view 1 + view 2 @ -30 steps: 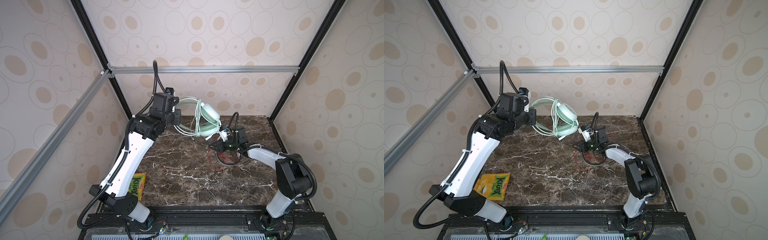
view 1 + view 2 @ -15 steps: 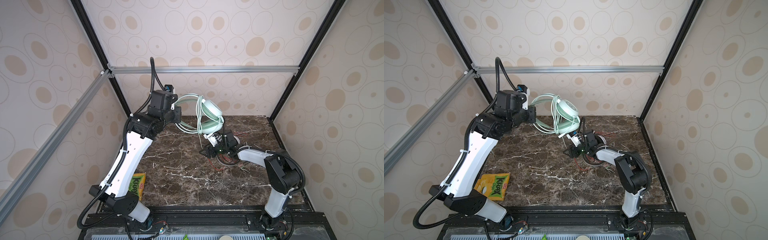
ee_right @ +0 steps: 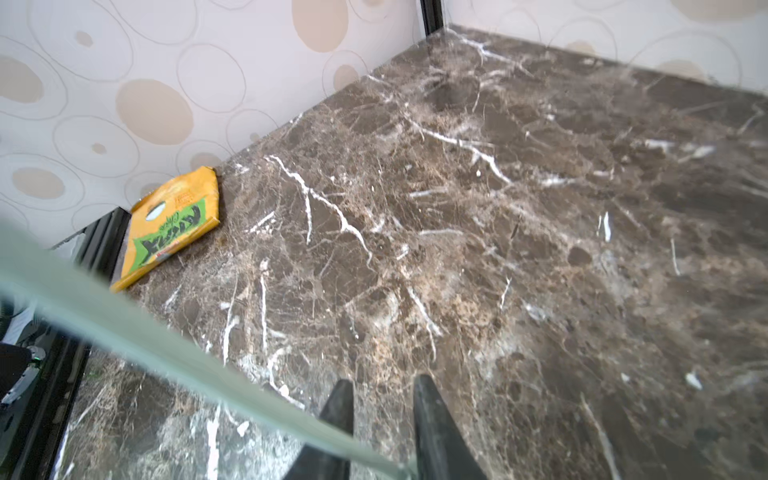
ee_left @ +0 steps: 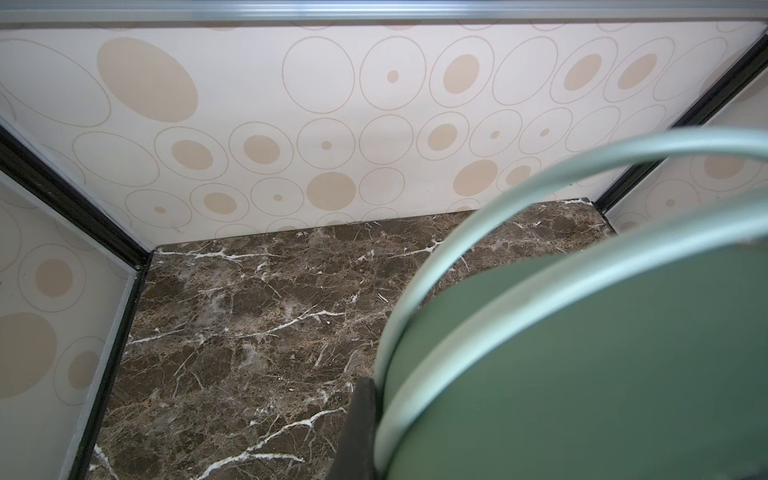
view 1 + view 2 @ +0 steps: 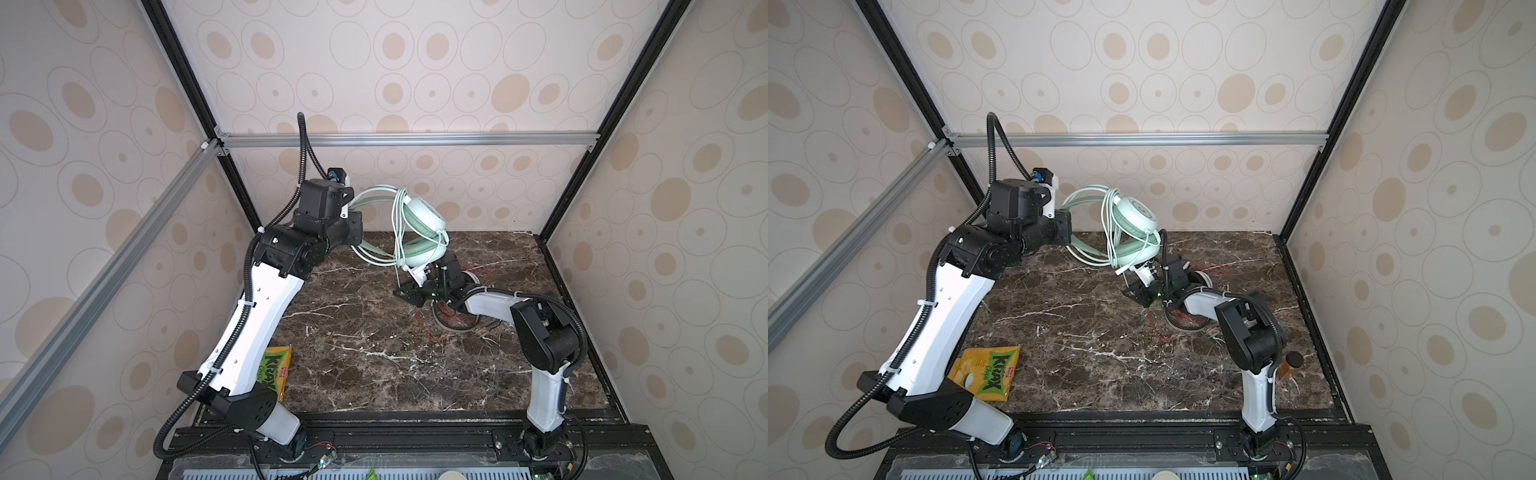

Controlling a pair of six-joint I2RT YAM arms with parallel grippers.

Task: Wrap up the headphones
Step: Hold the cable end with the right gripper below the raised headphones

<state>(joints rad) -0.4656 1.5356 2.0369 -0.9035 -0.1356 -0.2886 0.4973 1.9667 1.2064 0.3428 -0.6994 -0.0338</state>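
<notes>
The mint green headphones (image 5: 424, 216) (image 5: 1133, 216) hang in the air over the back of the table. My left gripper (image 5: 356, 226) (image 5: 1065, 227) is shut on their headband (image 4: 582, 374), beside one black finger (image 4: 360, 419). The pale green cord (image 5: 399, 237) is looped several times round the headband next to the ear cups. My right gripper (image 5: 407, 297) (image 5: 1136, 298) (image 3: 382, 384) hovers low, just below the ear cups, its jaws a narrow gap apart. A blurred stretch of cord (image 3: 124, 328) crosses one of its fingers. The white-and-black headphones (image 5: 453, 326) (image 5: 1183, 326) lie on the table under the right arm with their red cord (image 5: 424, 330).
A yellow and green chip bag (image 5: 274, 365) (image 5: 988, 370) (image 3: 174, 224) lies at the front left of the brown marble table (image 5: 353, 340). Patterned walls close in the left, back and right sides. An aluminium bar (image 5: 407, 139) runs across above the back.
My right gripper has moved left, from beside the white-and-black headphones to under the mint ear cups. The left arm has lifted the mint pair slightly.
</notes>
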